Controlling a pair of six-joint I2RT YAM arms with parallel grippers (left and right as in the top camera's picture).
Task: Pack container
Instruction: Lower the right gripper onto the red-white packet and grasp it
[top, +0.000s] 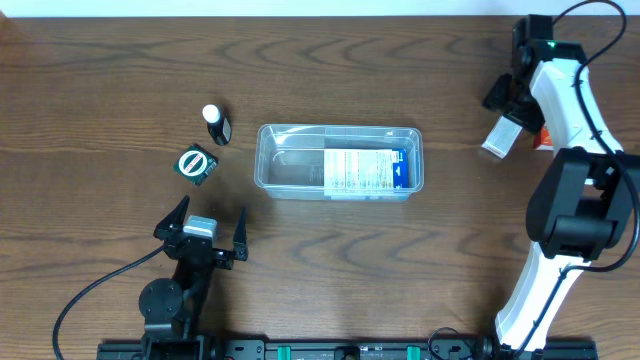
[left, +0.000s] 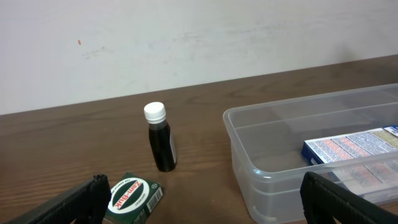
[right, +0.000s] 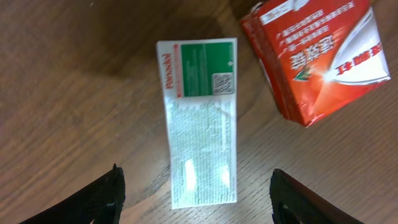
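Note:
The container (top: 290, 165), a clear shallow tub, lies mid-table with a blue and white box (top: 366, 171) flat inside it. The left wrist view shows the container's near wall (left: 261, 180) and that box (left: 354, 148). A white and green box (right: 200, 118) lies on the table beside a red box (right: 317, 53). My right gripper (right: 202, 199) is open, its fingers on either side of the white box's near end and apart from it. From overhead it hangs at the far right (top: 507, 108). My left gripper (top: 213, 210) stands open with nothing in it.
A small dark bottle with a white cap (top: 215, 123) stands left of the tub, also in the left wrist view (left: 160, 144). A green box with a round label (top: 197, 163) lies in front of it (left: 132, 196). The red box (top: 543, 140) sits under the right arm.

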